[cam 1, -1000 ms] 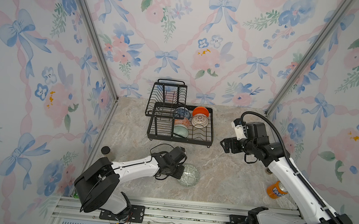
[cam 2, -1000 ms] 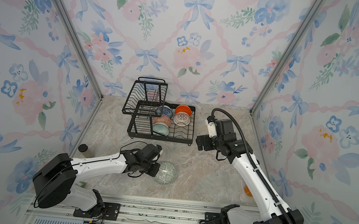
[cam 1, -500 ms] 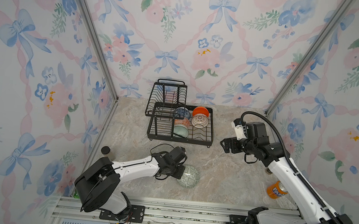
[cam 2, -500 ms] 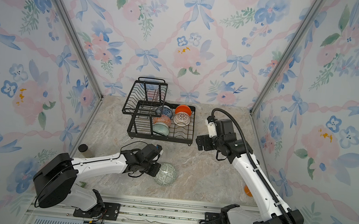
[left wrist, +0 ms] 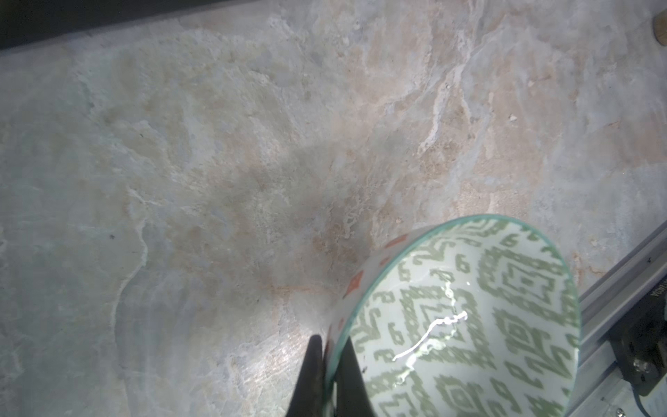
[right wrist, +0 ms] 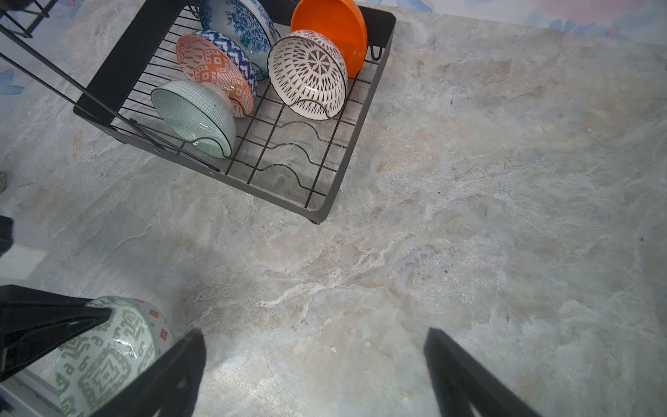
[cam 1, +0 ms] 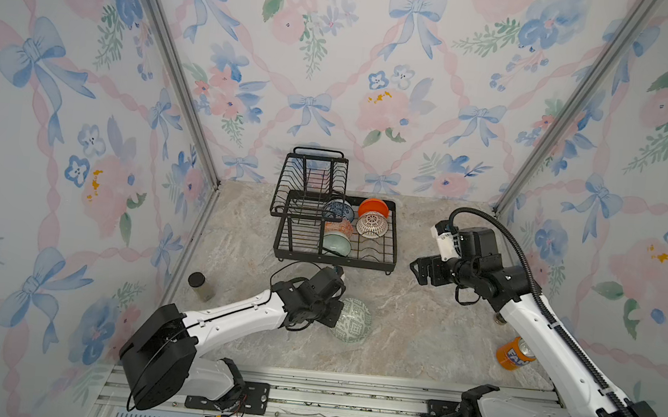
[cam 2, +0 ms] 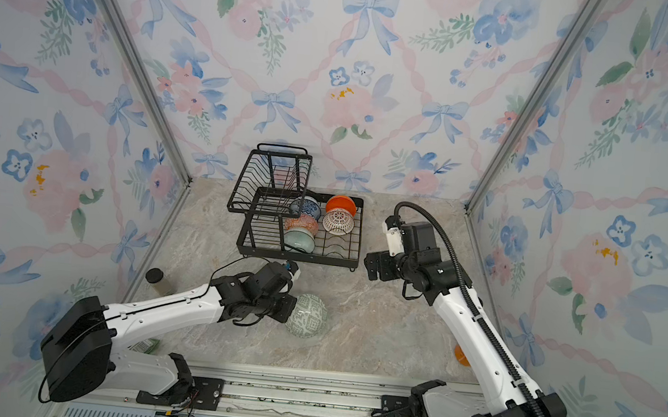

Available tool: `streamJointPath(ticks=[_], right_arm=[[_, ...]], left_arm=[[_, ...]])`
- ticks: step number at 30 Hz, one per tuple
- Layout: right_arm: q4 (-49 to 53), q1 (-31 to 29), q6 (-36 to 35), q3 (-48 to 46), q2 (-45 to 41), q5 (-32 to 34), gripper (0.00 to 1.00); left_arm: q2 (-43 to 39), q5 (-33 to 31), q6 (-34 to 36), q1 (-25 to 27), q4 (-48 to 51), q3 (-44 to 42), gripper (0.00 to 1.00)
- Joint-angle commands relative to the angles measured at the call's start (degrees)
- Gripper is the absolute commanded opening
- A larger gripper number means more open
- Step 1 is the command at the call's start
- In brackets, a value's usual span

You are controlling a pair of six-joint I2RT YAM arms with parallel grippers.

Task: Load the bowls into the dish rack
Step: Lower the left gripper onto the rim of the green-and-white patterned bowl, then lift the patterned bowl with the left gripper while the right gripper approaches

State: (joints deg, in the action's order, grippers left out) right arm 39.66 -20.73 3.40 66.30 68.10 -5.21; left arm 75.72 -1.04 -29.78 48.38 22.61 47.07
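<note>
The grey-green geometric bowl (cam 1: pixel 351 320) (cam 2: pixel 308 316) is held tilted just above the marble table, near the front. My left gripper (cam 1: pixel 334 316) (cam 2: pixel 291 312) (left wrist: pixel 332 341) is shut on its rim, one finger inside and one outside. The bowl (left wrist: pixel 469 325) shows its patterned inside in the left wrist view. The black dish rack (cam 1: pixel 394 240) (cam 2: pixel 356 241) (right wrist: pixel 361 119) holds the blue-patterned (cam 1: pixel 338 210), plain orange (cam 1: pixel 373 207), white lattice (cam 1: pixel 371 225), orange-white (cam 1: pixel 338 229) and celadon (cam 1: pixel 336 244) bowls. My right gripper (cam 1: pixel 418 272) (cam 2: pixel 370 265) (right wrist: pixel 314 334) hovers open and empty, right of the rack.
An orange soda can (cam 1: pixel 512 357) stands at the right front, partly behind my right arm. A dark-lidded jar (cam 1: pixel 200 286) stands by the left wall. The metal rail (cam 1: pixel 306 395) borders the table's front. The rack's raised basket (cam 1: pixel 312 178) is at the back.
The left arm has carried the bowl slightly up and toward the rack; the left gripper stays clamped at the bowl's rim and the right arm holds still.
</note>
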Motion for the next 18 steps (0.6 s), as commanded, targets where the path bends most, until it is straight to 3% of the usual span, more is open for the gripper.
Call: streamJointPath(ticks=[1, 18], right_arm=[[0.2, -0.4, -0.5, 0.5, -0.7, -1.8, 0.97], [-0.6, -3.4, 0.5, 4.2, -0.1, -4.4, 0.97]], left_arm=[[-2.2, -2.0, 1.9, 0.3, 0.0, 3.6, 0.00], [0.9, -8.8, 10.6, -0.8, 0.0, 19.2, 0.00]])
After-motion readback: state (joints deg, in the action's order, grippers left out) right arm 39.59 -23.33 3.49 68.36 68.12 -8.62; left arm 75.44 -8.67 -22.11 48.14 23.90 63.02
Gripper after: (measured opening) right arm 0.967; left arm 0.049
